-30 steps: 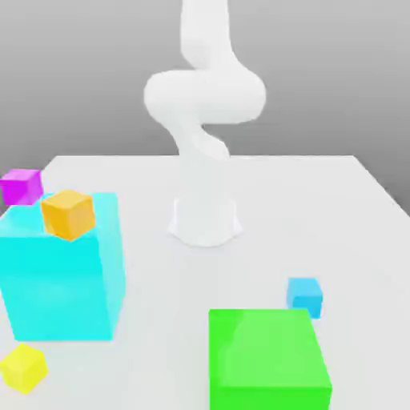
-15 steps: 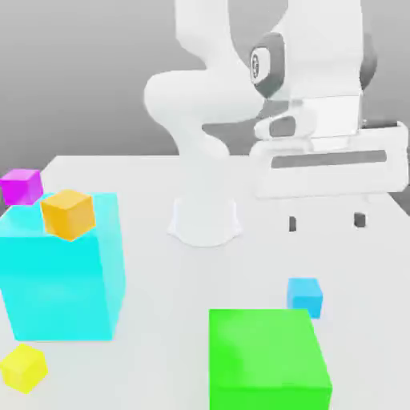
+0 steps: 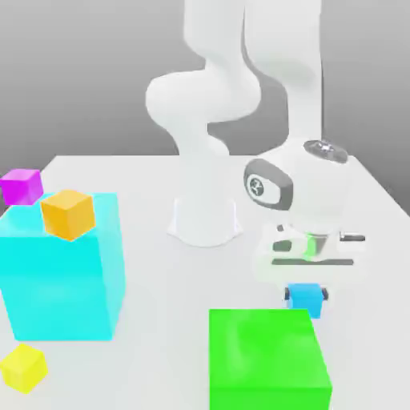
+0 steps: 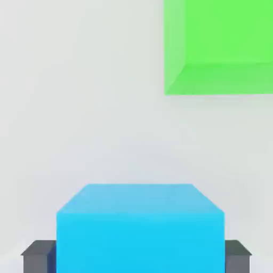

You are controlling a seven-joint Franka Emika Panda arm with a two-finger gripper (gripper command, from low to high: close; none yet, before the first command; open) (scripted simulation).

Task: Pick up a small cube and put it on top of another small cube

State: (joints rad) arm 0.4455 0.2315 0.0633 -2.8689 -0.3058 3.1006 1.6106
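The small sky-blue cube point(image 4: 139, 226) looks smooth, matt and plastic-like; the large green box point(image 3: 268, 359) has a flat, even sheen; the white arm point(image 3: 292, 188) looks like smooth, faintly glossy moulded plastic; the pale grey table point(image 3: 144, 264) is plain and matt.

A: What kind of setting does the figure show?

B: A simulated tabletop workspace, not a real room. A flat, pale table point(image 3: 120, 336) ends in clean edges against a featureless grey backdrop, with no walls, furniture or fixtures.

A: Which features mark it as synthetic?

B: The objects are plain, evenly coloured solids: a large cyan box point(image 3: 60, 276), a large green box point(image 3: 268, 360), and small orange point(image 3: 69, 214), magenta point(image 3: 22, 186) and yellow point(image 3: 22, 367) cubes. The white arm point(image 3: 210, 120) is smooth, has dark grey patches near the wrist and is mounted directly on the table.
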